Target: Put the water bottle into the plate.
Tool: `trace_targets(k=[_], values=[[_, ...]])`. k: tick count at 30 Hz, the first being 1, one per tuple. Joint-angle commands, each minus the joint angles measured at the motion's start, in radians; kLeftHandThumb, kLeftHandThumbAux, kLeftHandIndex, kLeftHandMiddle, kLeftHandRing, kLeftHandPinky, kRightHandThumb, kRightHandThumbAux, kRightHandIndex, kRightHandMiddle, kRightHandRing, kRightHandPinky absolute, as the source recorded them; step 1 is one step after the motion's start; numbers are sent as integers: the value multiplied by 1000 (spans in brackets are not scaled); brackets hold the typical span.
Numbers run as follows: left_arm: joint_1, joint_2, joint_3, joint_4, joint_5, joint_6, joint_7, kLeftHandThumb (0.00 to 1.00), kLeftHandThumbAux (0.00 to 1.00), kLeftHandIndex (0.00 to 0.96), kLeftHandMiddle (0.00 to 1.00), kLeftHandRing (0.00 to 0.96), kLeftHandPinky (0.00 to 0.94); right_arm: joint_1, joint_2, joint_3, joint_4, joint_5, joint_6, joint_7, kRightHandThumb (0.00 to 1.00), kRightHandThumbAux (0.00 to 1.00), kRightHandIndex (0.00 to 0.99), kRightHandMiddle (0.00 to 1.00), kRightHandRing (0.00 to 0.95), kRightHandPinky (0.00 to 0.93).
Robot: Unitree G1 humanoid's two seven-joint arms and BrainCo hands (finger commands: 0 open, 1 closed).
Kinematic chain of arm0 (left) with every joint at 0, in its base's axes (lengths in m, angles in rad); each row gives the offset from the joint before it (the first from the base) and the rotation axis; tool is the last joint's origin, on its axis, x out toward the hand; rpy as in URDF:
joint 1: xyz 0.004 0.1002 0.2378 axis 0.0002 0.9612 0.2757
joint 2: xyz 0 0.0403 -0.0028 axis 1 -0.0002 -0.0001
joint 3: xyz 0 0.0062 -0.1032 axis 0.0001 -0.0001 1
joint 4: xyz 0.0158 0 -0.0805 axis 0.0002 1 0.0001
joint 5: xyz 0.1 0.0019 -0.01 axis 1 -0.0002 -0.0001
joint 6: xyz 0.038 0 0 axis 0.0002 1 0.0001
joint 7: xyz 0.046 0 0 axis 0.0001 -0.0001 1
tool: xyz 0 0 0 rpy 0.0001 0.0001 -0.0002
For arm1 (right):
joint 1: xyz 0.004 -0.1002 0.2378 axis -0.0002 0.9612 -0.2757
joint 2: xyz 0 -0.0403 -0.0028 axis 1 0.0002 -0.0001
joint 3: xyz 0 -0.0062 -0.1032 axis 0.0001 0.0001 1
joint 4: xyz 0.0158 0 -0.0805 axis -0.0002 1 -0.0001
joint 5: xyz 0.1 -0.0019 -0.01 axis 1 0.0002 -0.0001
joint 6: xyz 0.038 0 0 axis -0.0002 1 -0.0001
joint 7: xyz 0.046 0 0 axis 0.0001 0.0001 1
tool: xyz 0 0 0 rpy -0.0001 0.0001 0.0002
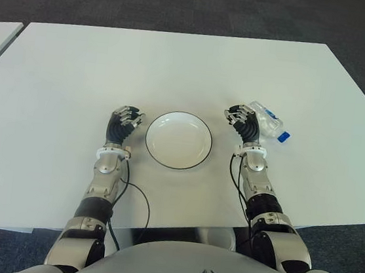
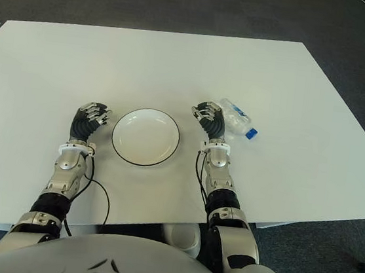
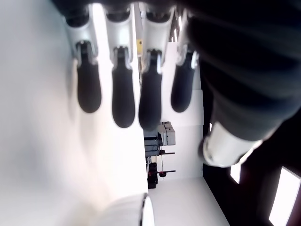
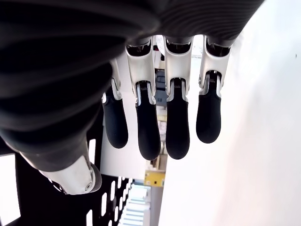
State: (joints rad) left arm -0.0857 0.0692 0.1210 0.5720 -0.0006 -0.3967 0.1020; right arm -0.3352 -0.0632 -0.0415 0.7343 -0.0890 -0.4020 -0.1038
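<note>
The water bottle (image 1: 268, 120) is a small clear plastic one with a blue cap (image 1: 284, 137) and a pale label with blue print round its middle. It lies on its side on the white table (image 1: 177, 70), its cap end pointing toward about 4 o'clock and its base toward 10 o'clock. It is outside the plate (image 1: 179, 140), off at roughly 2 to 3 o'clock from it and apart from its rim. The plate is round, white and shallow, with a thin dark line around its edge; it sits flat on the table, about a plate's width back from the front edge, and holds nothing.
</note>
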Motion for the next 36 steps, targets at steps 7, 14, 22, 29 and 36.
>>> trace_targets(k=[7,14,22,29,36], values=[[7,6,6,25,1,2,-9,706,719,431,527,522,516,3,-4,-1,0,5,-5,10,708,729,428,498,519,552],[3,10,5,30,11,-1,-7,705,719,430,524,520,518,1,-11,1,8,-36,-56,-53,708,729,426,491,504,506],[1,7,6,33,10,-13,-9,705,719,430,525,523,518,29,-104,104,-66,-369,-111,-359,700,724,409,301,329,368],[-1,6,12,41,1,-25,-21,705,718,430,529,524,520,-22,-171,156,-118,-566,0,-556,566,601,107,118,129,175],[2,-2,11,33,7,-20,-8,707,718,431,528,520,517,-54,-212,186,-138,-650,90,-647,538,432,8,9,10,17]])
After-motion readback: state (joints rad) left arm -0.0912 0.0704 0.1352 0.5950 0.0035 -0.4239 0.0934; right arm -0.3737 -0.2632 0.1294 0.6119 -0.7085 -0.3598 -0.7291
